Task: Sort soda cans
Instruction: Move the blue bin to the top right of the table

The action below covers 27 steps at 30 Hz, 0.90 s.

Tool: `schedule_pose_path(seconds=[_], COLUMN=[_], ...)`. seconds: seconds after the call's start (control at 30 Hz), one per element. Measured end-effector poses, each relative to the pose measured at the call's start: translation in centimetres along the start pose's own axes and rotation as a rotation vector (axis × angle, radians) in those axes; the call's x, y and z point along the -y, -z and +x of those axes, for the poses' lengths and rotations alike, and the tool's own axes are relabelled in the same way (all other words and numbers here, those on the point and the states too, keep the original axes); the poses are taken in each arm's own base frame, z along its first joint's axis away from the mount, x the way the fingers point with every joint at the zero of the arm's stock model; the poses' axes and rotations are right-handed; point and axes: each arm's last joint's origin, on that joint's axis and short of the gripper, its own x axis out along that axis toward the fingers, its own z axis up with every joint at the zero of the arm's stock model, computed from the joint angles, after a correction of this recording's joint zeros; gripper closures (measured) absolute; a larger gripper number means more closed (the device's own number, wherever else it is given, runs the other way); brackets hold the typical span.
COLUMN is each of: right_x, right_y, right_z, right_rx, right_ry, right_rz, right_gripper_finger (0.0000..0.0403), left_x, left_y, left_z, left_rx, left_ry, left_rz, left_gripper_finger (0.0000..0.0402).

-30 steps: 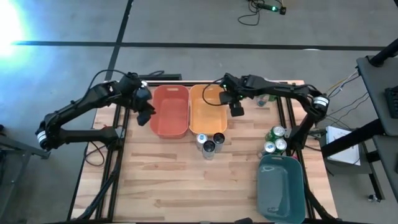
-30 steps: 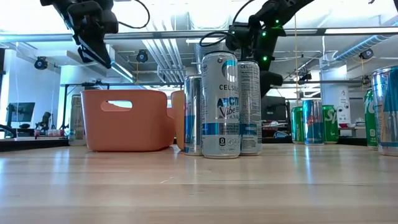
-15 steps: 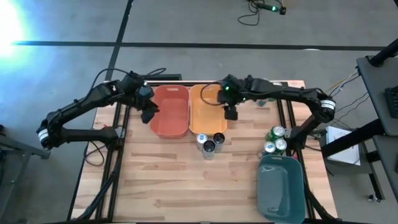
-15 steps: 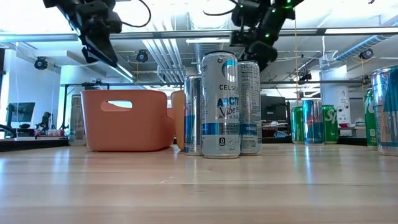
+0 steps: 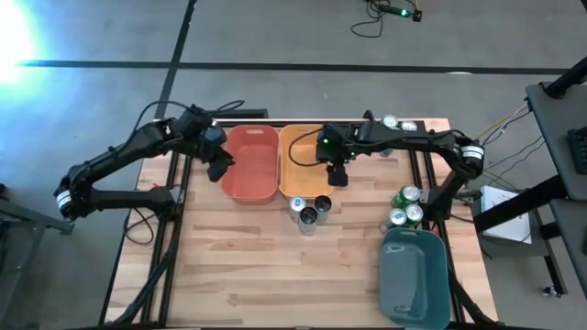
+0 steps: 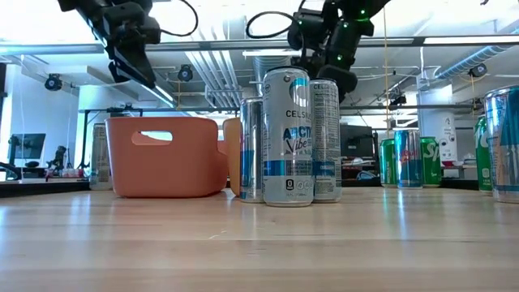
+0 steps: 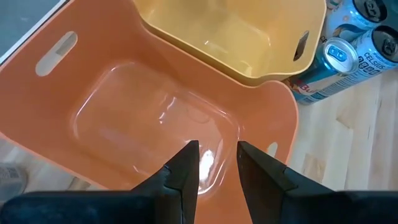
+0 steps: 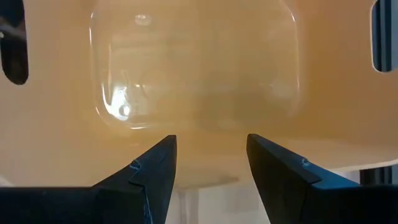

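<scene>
Rightmost soda can (image 6: 504,144) edge-cropped

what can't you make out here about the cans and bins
- Teal bin: inside looks dim in the high view; absent from the low view.
- Centre can cluster: low view shows the Celsius can hiding those behind.
- Cans near the right arm's base: partly covered by the arm, though some are plainly green.

Both arms reach toward the table's far edge; left gripper (image 5: 217,168) hangs with fingers narrowly parted, right gripper (image 5: 337,176) spread wider, both empty.
</scene>
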Motion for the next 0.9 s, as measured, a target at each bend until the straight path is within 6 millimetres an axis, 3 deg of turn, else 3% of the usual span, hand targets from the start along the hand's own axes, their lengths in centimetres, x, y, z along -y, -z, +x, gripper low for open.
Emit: schedule_pose_path(seconds=[0.13,0.23,0.33,0.43,0.63,0.77,0.9], right_x=[-0.2,-1.0,-3.3,-7.0,-16.5,-22.3,-27.4], right_y=[-0.4,-1.0,-0.5,0.6,2.8,4.3,5.4], right_z=[-2.0,-5.6,-9.2,-11.7,-14.9,-15.6,-15.0], right_rx=[0.054,0.12,0.114,0.077,0.061,0.041,-0.025], right_ry=[0.017,0.043,0.061,0.006,-0.113,-0.151,-0.17], right_rz=[0.011,0.012,-0.026,-0.014,0.014,0.11,0.198], right_gripper_finger=[0.0211,0.0211,0.0211,0.0211,0.0209,0.019,0.0153], left_x=[0.1,0.2,0.5,0.8,1.6,2.7,4.2], left_y=[0.1,0.0,-0.3,-0.9,-2.3,-2.9,-2.7], left_z=[-0.4,-0.8,-1.4,-1.8,-2.3,-2.4,-2.3], left_rx=[0.017,0.05,0.125,0.219,0.369,0.44,0.426], left_ry=[0.0,0.0,0.003,0.015,0.056,0.107,0.179], left_rz=[0.005,0.018,0.034,0.029,0.055,0.098,0.122], left_gripper_finger=[0.0309,0.0309,0.0309,0.0309,0.0298,0.0273,0.0246])
